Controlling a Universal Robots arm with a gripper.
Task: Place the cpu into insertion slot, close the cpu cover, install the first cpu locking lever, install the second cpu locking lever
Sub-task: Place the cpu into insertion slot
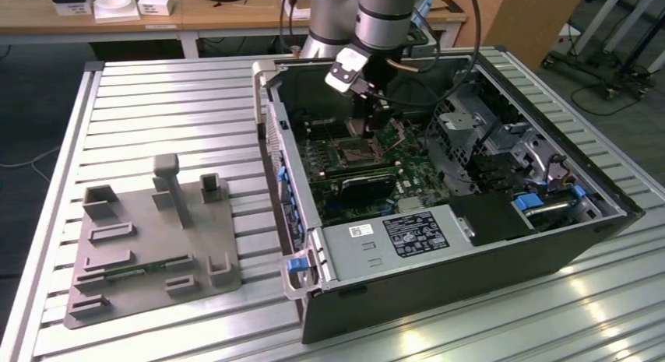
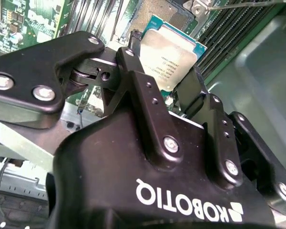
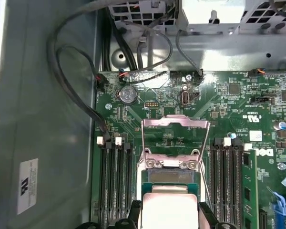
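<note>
We're seeing bright, even light, white glare streaking the table (image 1: 488, 331) at lower right, a sheen on the cpu (image 2: 169, 52).

**Open tower on a slatted tabletop, moulded tray alongside**

A black computer case (image 1: 457, 300) lies on its side, open, on a ribbed metal tabletop (image 1: 167, 105). Inside it are a grey metal box with a printed label (image 1: 416, 233), a blue latch (image 1: 297, 264) at its corner and a perforated drive cage (image 1: 488, 128). Well apart, toward the exterior view's left, sits a grey moulded tray (image 1: 140, 222) with an upright post (image 1: 170, 171). A wooden desk (image 1: 208, 12) carrying white boxes (image 1: 114, 5) stands behind. In the first wrist view, the green board (image 3: 238, 109) carries two banks of dark memory slots (image 3: 115, 176), a coin cell (image 3: 128, 94) and looping black cables (image 3: 71, 81); a white sticker (image 3: 27, 185) marks the case wall
</note>
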